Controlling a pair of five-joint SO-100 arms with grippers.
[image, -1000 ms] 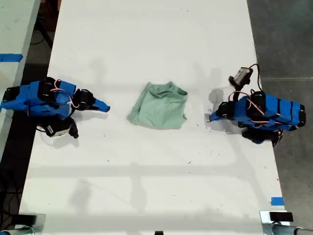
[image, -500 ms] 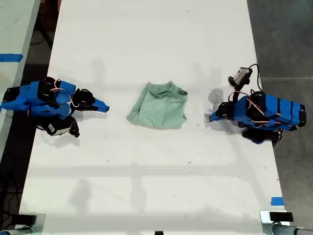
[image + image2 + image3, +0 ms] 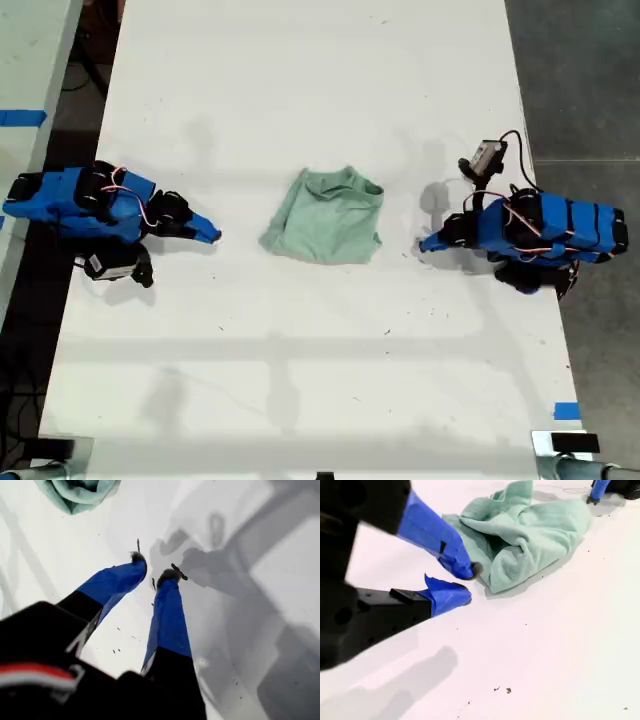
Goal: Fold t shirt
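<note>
As both arms sit back, item: t shirt (image 3: 326,217), crumpled, mid-bench (image 3: 300,380). My first end effector (image 3: 153,573) slightly apart, empty; my second end effector (image 3: 468,585) slightly apart, empty, just beside the cloth. Folding judged not yet done.

Long white table (image 3: 300,380); dark grey floor (image 3: 580,70); blue tape (image 3: 566,411); prob. 2nd table (image 3: 30,60).

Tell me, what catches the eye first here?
A crumpled pale green t shirt lies mid-way across the long white table. Two bright blue arms flank it in the exterior view, both grippers empty: my second gripper close beside the cloth, my first gripper over bare table.
</note>
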